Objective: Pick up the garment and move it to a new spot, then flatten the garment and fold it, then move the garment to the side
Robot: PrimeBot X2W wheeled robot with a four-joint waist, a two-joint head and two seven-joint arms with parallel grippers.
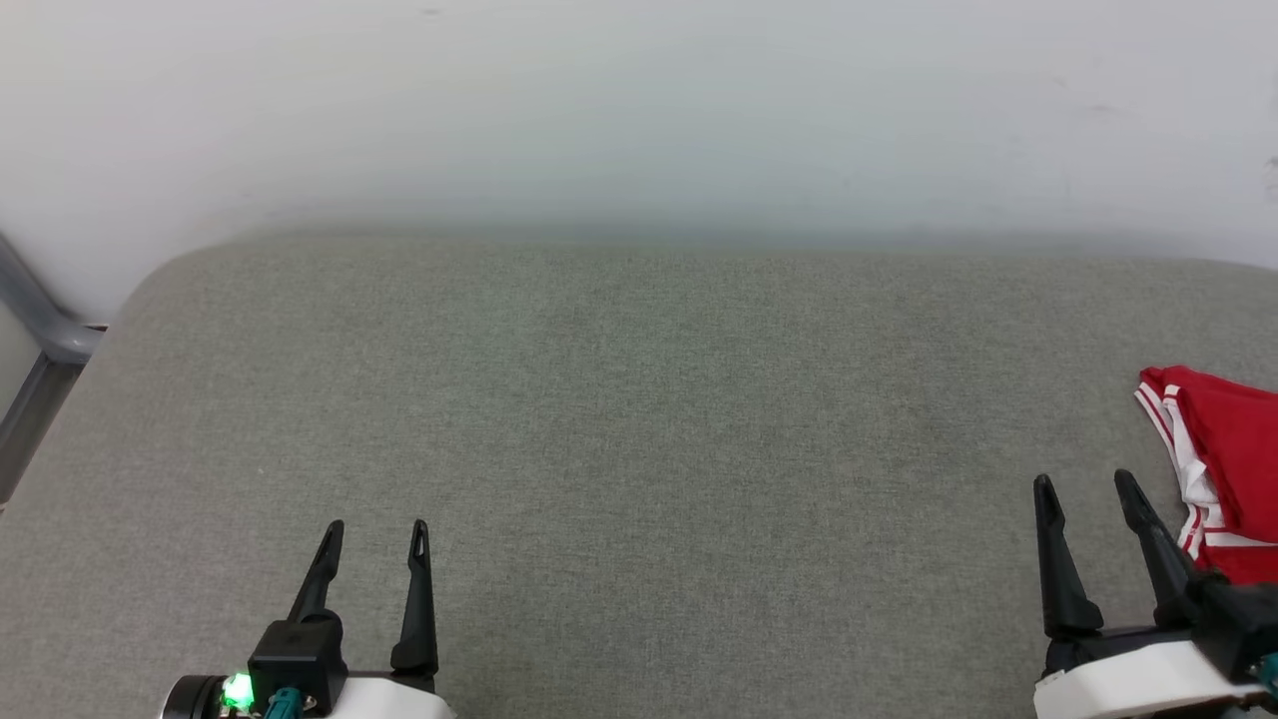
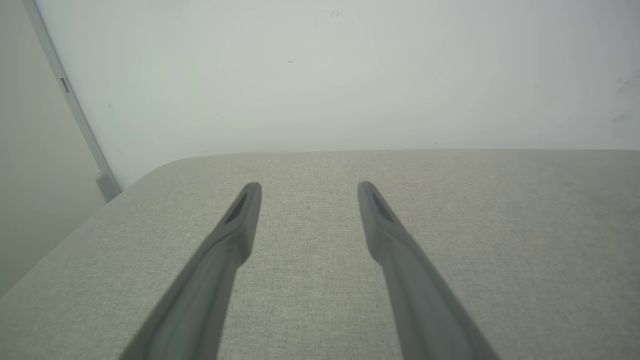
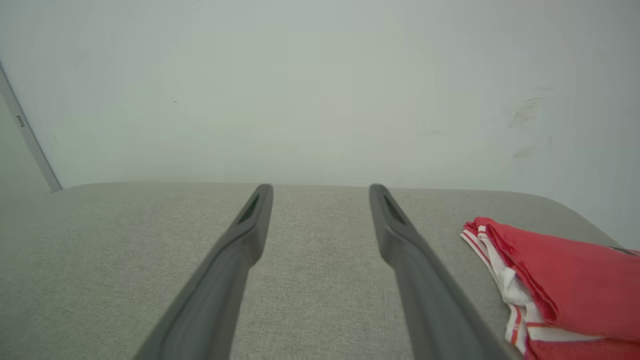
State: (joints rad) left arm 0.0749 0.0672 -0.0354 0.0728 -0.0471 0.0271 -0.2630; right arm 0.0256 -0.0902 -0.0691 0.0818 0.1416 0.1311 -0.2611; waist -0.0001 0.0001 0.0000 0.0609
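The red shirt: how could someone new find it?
Start with the big grey cushioned surface against the pale wall. Follow it to the robot's right edge, beside the open right gripper, where the garment lies. It is the one bright red thing there, with white cloth and red-white striped trim.

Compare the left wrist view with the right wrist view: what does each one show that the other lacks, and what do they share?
Left wrist view: the left gripper, open and empty above the grey fabric surface.
Right wrist view: the right gripper, open and empty, with the garment lying folded on the surface to its right, apart from the gripper.
Shared: the grey fabric surface, the pale wall behind it and a grey post at the left.
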